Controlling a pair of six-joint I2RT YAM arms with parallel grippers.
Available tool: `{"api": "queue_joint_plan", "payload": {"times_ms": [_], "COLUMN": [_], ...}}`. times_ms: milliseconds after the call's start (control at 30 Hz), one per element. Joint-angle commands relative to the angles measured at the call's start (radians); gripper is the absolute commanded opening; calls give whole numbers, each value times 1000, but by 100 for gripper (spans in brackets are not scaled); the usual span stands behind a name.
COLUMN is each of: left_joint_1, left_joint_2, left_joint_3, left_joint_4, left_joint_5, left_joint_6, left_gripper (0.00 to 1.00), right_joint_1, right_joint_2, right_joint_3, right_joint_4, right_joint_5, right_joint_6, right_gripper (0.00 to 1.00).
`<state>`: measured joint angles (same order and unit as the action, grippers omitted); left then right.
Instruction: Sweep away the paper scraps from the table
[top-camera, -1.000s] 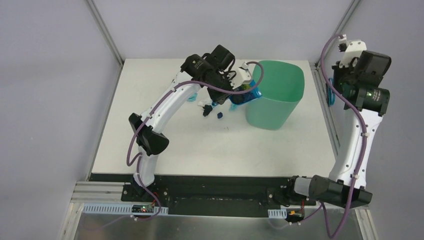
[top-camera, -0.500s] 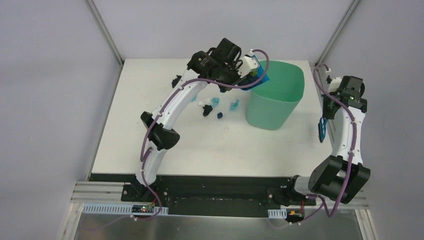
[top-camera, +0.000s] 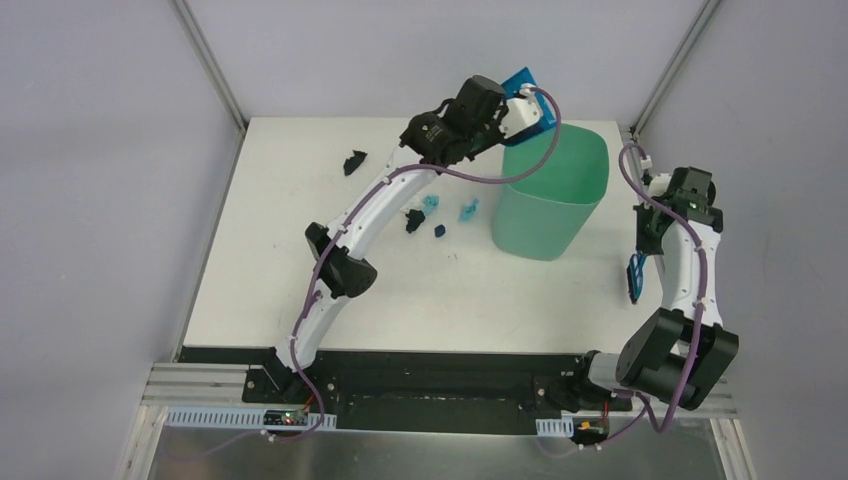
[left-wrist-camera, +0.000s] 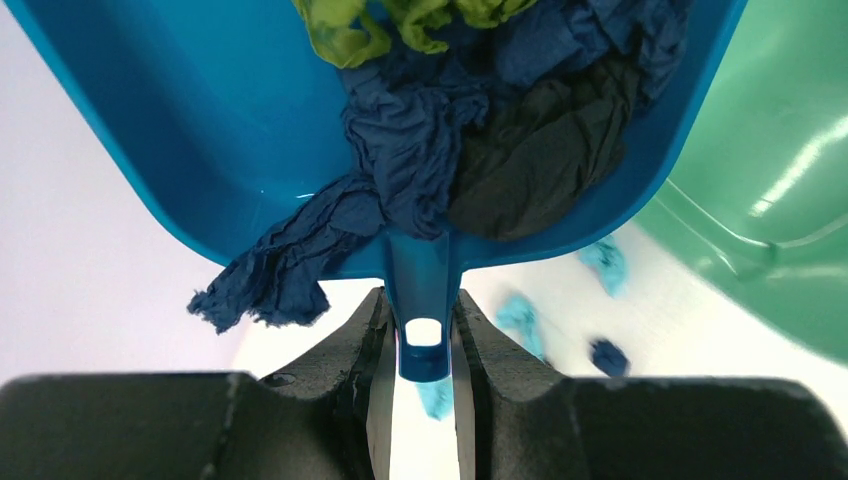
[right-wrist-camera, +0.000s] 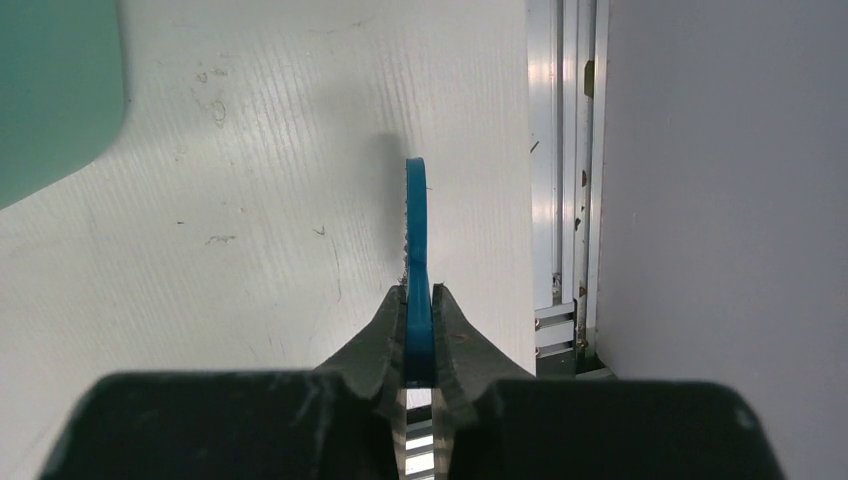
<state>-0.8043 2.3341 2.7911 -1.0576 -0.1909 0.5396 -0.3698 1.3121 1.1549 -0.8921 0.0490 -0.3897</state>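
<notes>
My left gripper (top-camera: 515, 105) (left-wrist-camera: 423, 345) is shut on the handle of the blue dustpan (left-wrist-camera: 200, 120) (top-camera: 525, 82), raised over the back rim of the green bin (top-camera: 560, 180). The pan holds dark blue, black and green paper scraps (left-wrist-camera: 470, 130); one dark blue scrap hangs over its edge. Paper scraps still lie on the white table (top-camera: 300, 260): a black one (top-camera: 353, 161) at the back left, and teal (top-camera: 466, 211), black and dark blue (top-camera: 439, 231) ones left of the bin. My right gripper (right-wrist-camera: 419, 345) (top-camera: 640, 262) is shut on the blue brush (right-wrist-camera: 417, 240) over the table's right edge.
The green bin (left-wrist-camera: 780, 190) stands on the table at the back right. Grey walls and aluminium posts (top-camera: 210, 60) enclose the table. An aluminium rail (right-wrist-camera: 560, 150) runs beside the right edge. The black front edge (top-camera: 420, 355) lies near the arm bases.
My left arm lifted the dustpan up and back over the bin's rim, tilting it. My right arm dropped down and forward with the brush to the table's right edge.
</notes>
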Motion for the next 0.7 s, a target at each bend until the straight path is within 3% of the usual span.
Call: {"api": "queue_joint_plan", "payload": {"times_ms": [0, 200, 233, 267, 300, 467, 667], "left_joint_1": [-91, -165, -171, -176, -179, -191, -194], "left_joint_2": [-13, 0, 4, 9, 14, 9, -10], "left_joint_3": [-44, -156, -172, -191, -207, -337, -439], "left_joint_4": [241, 434, 475, 519, 562, 806, 1006], "left_joint_5": [-168, -310, -334, -360, -381, -438, -436], "left_joint_6": [220, 499, 554, 608, 659, 893, 1058], "left_gripper": [0, 0, 0, 0, 0, 0, 0], "right_joint_1": [-4, -4, -4, -4, -4, -4, -6], "right_joint_2": [-33, -78, -87, -93, -100, -131, -148], "right_joint_3": [-8, -43, -48, -52, -56, -72, -83], "right_joint_4": [29, 46, 48, 50, 50, 55, 65], "right_joint_5": [15, 15, 15, -223, -286, -296, -302], "right_joint_6": [12, 12, 12, 12, 209, 212, 217], "right_gripper": [0, 0, 49, 3, 0, 0, 0]}}
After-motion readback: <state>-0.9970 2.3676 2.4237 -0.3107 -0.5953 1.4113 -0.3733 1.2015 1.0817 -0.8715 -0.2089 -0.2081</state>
